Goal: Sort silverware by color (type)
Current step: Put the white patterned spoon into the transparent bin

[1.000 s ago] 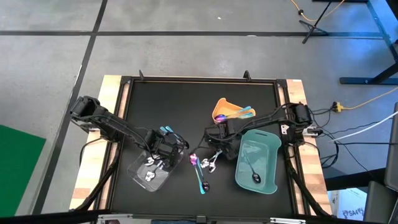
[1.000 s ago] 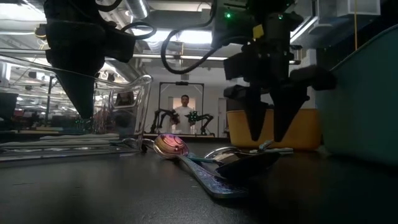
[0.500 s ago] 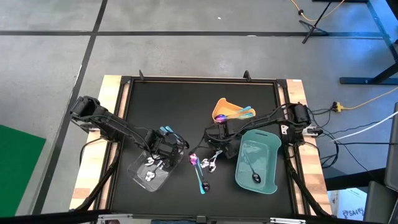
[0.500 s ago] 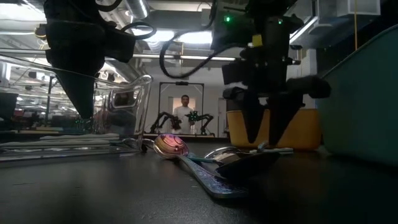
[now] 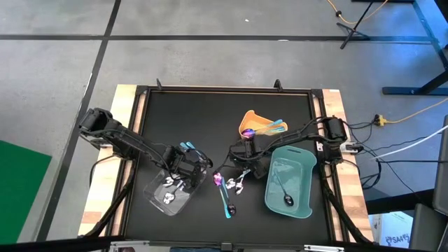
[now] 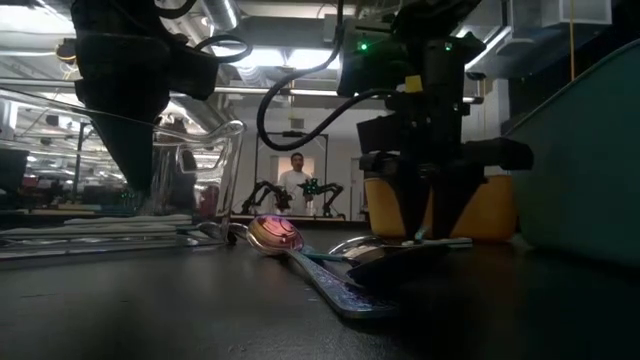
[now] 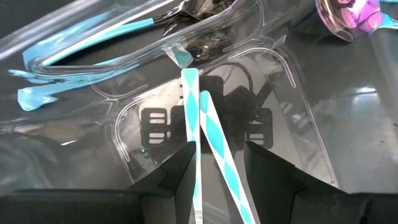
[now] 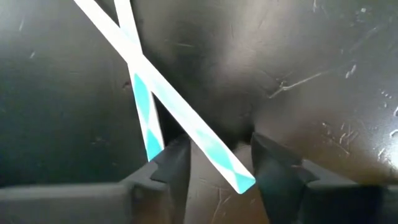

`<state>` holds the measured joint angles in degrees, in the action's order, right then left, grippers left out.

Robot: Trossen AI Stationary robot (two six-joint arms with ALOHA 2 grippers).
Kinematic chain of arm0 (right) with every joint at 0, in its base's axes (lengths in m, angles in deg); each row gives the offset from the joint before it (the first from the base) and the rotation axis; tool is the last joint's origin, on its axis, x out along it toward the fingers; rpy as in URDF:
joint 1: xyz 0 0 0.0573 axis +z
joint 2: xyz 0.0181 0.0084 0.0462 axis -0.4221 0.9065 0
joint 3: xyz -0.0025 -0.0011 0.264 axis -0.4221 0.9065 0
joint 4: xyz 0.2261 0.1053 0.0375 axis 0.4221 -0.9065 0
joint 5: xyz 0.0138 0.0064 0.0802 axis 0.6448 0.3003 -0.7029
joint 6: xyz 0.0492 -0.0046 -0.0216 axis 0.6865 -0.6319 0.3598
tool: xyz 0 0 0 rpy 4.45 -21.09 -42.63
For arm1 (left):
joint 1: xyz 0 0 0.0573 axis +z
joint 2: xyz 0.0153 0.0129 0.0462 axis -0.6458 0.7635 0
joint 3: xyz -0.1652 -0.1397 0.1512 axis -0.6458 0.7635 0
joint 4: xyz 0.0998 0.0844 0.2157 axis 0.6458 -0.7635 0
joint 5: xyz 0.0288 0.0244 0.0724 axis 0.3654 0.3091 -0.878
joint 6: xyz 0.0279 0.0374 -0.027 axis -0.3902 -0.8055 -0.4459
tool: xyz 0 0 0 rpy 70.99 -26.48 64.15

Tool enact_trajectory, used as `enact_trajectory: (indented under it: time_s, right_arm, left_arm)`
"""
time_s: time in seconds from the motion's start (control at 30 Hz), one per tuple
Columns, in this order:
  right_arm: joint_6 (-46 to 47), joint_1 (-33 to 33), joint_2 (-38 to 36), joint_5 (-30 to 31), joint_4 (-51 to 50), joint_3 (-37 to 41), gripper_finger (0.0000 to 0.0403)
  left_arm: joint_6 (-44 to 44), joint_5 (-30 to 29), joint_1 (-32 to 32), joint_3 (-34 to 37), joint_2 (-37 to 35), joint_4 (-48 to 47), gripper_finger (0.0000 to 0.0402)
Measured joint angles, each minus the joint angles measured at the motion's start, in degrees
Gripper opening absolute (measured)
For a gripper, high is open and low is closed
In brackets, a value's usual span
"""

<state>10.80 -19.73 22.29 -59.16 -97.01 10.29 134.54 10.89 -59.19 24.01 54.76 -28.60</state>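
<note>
My left gripper (image 5: 183,170) hangs over the clear tray (image 5: 166,201), open over two teal-and-white striped handles (image 7: 198,118). Silver spoons (image 5: 171,186) lie in that tray. My right gripper (image 5: 248,155) stands open, low over the loose silverware pile (image 5: 234,183) at mid-table. Its fingers (image 8: 171,168) flank the crossed ends of two teal-striped handles (image 8: 211,146) without plainly touching them. An iridescent purple spoon (image 6: 272,235) lies at the pile's left. A dark-headed spoon (image 5: 287,199) lies in the teal tray (image 5: 269,190). My left gripper has the two striped handles (image 7: 214,146) between its open fingers (image 7: 177,177). The handles lie in a narrow V and run on past the fingertips toward the clear tray's rim (image 7: 186,62). Their heads are out of view behind the gripper.
The yellow tray (image 5: 253,120), holding a purple spoon and teal handles, sits on the far side of my right gripper. More light-blue handles (image 7: 81,43) lie by the clear tray's far edge. A raised frame (image 5: 224,89) borders the black table. A person (image 6: 296,175) stands far back in the room.
My right gripper has sunk a little toward the teal handles in the pile, its fingertips now close to the table. The silverware has stayed where it lay.
</note>
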Motion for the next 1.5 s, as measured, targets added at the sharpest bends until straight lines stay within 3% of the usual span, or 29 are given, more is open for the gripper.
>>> enact_trajectory:
  time_s: [0.63,0.93,1.5]
  right_arm:
    - [0.00,0.00,0.00,0.02,0.11,-0.02,0.0017]
    - [0.00,0.00,-0.02,0.02,-0.08,-0.02,0.0019]
    - [0.04,0.03,-0.02,0.02,-6.44,-2.50,0.0013]
  left_arm:
    - [0.00,0.00,0.00,0.00,-0.02,0.10,0.0128]
    - [0.00,0.00,0.00,0.00,-1.84,0.12,0.0128]
    - [-0.41,-1.31,0.00,-0.02,-12.71,0.11,0.0128]
